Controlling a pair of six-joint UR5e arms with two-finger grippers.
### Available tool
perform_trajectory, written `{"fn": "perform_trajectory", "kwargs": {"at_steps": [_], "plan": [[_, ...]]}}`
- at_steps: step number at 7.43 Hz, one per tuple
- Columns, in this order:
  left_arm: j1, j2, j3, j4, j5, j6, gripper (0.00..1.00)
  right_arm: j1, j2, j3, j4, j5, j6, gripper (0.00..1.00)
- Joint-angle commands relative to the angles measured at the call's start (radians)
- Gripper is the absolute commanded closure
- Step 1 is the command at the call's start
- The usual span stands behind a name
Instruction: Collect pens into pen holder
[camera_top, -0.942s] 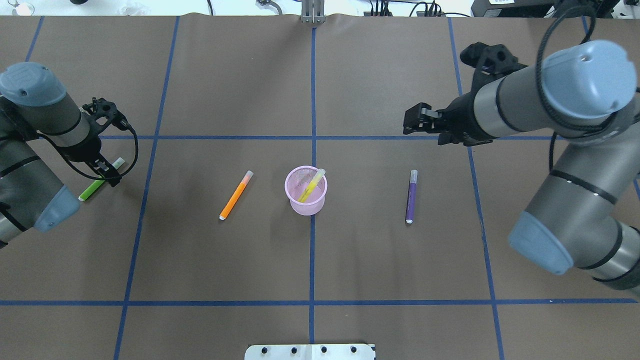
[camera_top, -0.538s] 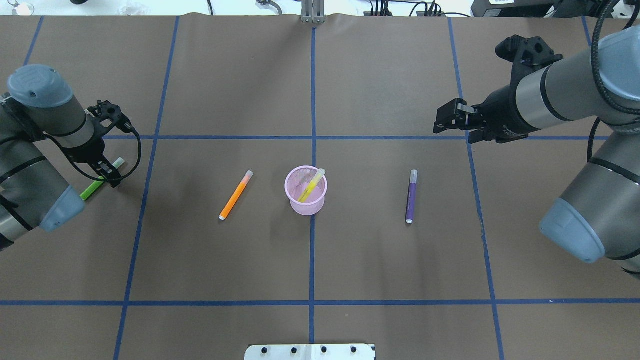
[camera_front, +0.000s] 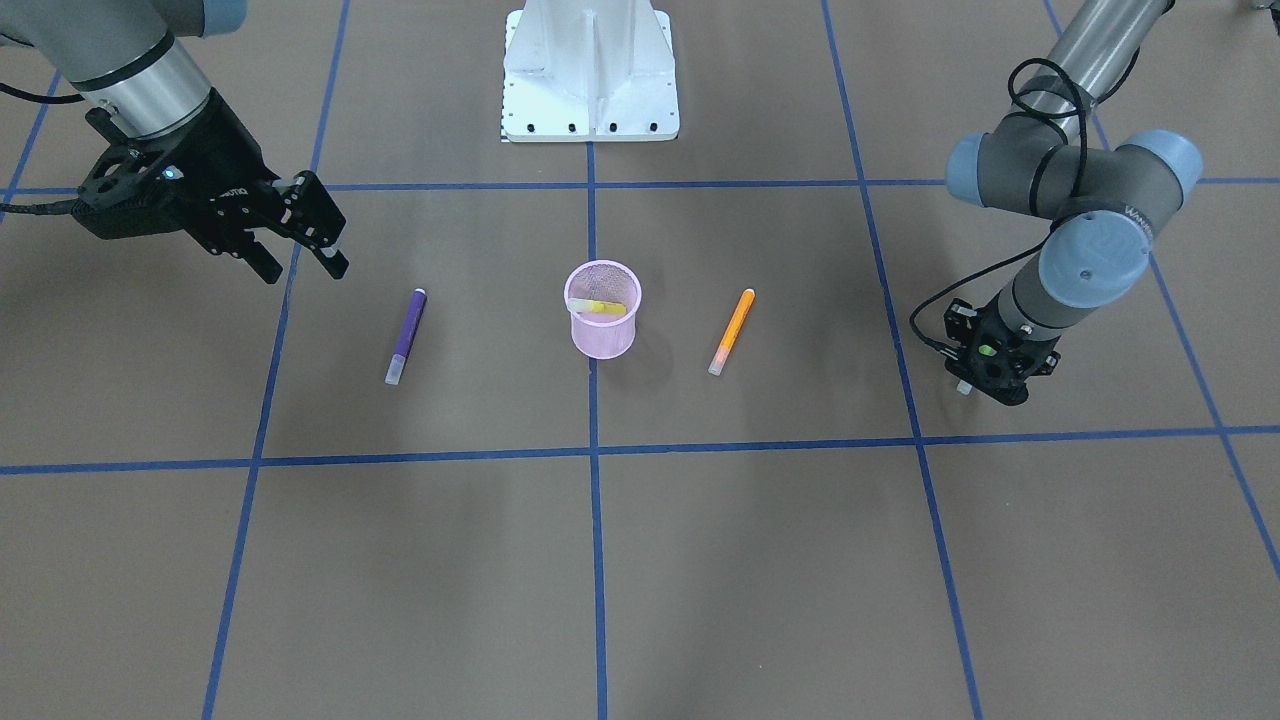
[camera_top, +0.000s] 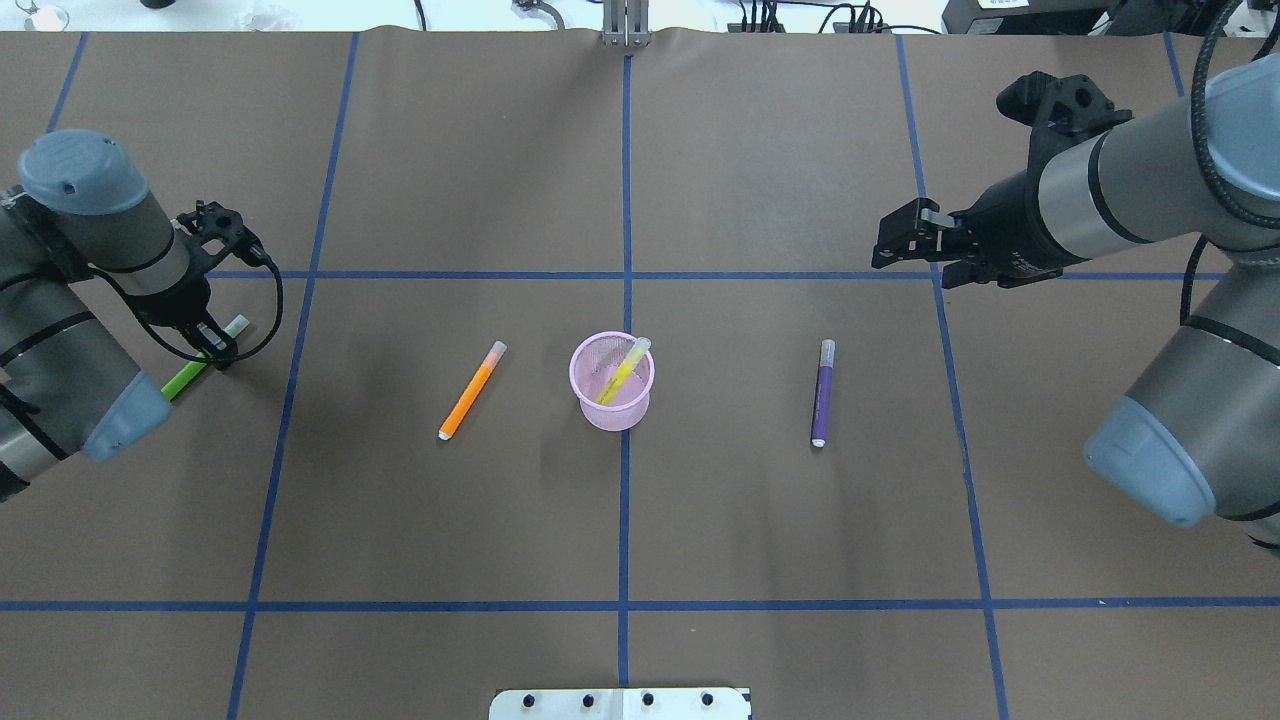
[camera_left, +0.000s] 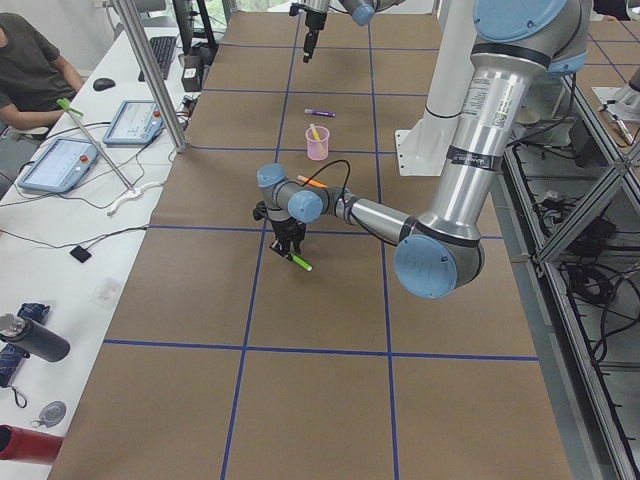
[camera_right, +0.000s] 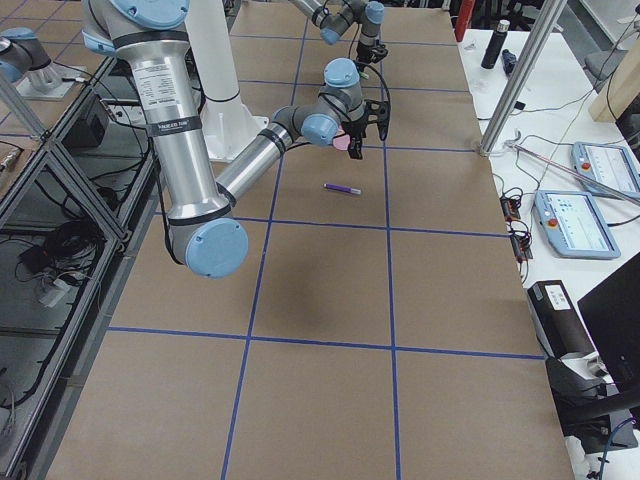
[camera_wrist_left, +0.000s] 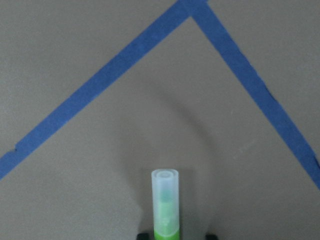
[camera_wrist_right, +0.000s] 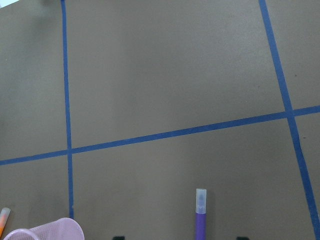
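Green pen (camera_top: 183, 378) is lying diagonally, cap pointing far-right, with the open left pincer (camera_top: 212, 350) straddling it; right pincer (camera_top: 879, 244) is hovering wide open, empty, beyond the purple pen (camera_top: 822, 395).

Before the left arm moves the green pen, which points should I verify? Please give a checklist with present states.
1. Green pen with pale translucent cap sits between the fingertips of the left gripper: ok.
2. Grip closed on it: not ok, the wrist view shows gaps on both sides.
3. Round pink wire-mesh cup upright, with room: ok, only the yellow pen inside.
4. Right gripper clear: ok, open, empty, beyond the purple pen.
5. Low path to the cup free: not ok, the orange pen lies between.
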Motion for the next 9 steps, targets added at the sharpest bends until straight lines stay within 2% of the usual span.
{"fn": "perform_trajectory", "kwargs": {"at_steps": [1,5,6,7,8,9], "plan": [[-0.022,-0.039,-0.011,0.032,-0.010,0.001,1.00,0.001,-0.002,0.000,0.000,0.000,-0.001,0.20],[-0.027,-0.050,-0.011,0.049,-0.003,0.007,1.00,0.001,-0.009,-0.003,0.002,-0.003,-0.001,0.17],[-0.026,-0.050,-0.009,0.049,0.002,0.005,0.55,0.001,-0.011,-0.003,0.002,-0.006,0.001,0.17],[-0.030,-0.049,-0.009,0.049,0.002,0.005,0.22,0.001,-0.011,-0.003,0.002,-0.006,0.001,0.16],[-0.029,-0.044,-0.005,0.049,0.001,0.004,0.15,0.001,-0.011,-0.001,0.002,-0.007,0.001,0.16],[-0.029,-0.042,0.000,0.047,0.001,0.002,0.24,0.001,-0.011,-0.001,0.002,-0.007,0.002,0.15]]}}
